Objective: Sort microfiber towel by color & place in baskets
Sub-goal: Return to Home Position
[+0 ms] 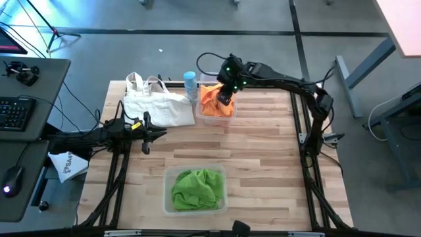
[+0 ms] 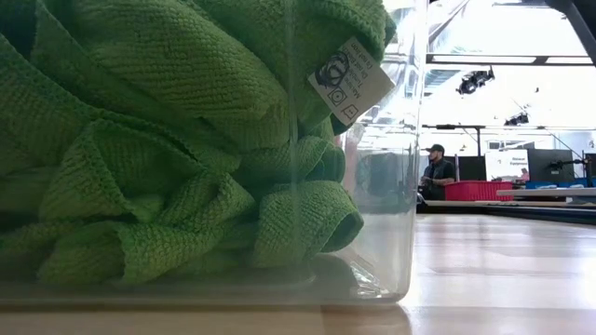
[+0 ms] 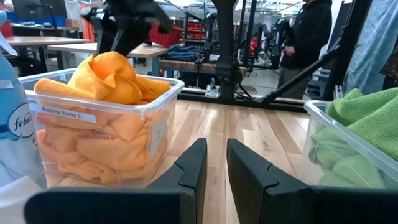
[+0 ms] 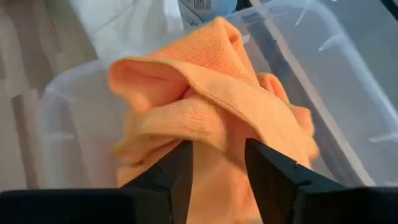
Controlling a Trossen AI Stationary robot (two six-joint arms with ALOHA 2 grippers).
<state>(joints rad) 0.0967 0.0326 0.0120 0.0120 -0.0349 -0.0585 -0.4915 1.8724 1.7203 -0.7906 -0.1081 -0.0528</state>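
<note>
Orange microfiber towels (image 1: 209,104) are heaped in a clear basket (image 1: 227,117) at the table's far side, and they rise above its rim (image 3: 109,74). Green towels (image 1: 197,187) fill a second clear basket (image 1: 168,201) near the front edge; the low view shows them pressed against its wall (image 2: 391,233). My right gripper (image 4: 217,162) hangs over the orange heap, slanting down, fingers apart, with the top fold of a towel (image 4: 205,106) just beyond them. My left gripper (image 3: 216,168) waits level at the table's left, fingers a little apart and holding nothing. My right gripper stands over the top fold of the orange heap (image 4: 214,134) with its fingers apart, coming slantwise from above. Whether the fingertips still touch the cloth I cannot tell. The towel lies on the heap in the basket.
A white canvas tote bag (image 1: 154,104) lies left of the orange basket, with a blue spray bottle (image 1: 190,84) between them. Bare wooden table (image 1: 263,151) spreads between the two baskets. A person (image 2: 436,172) stands in the room beyond.
</note>
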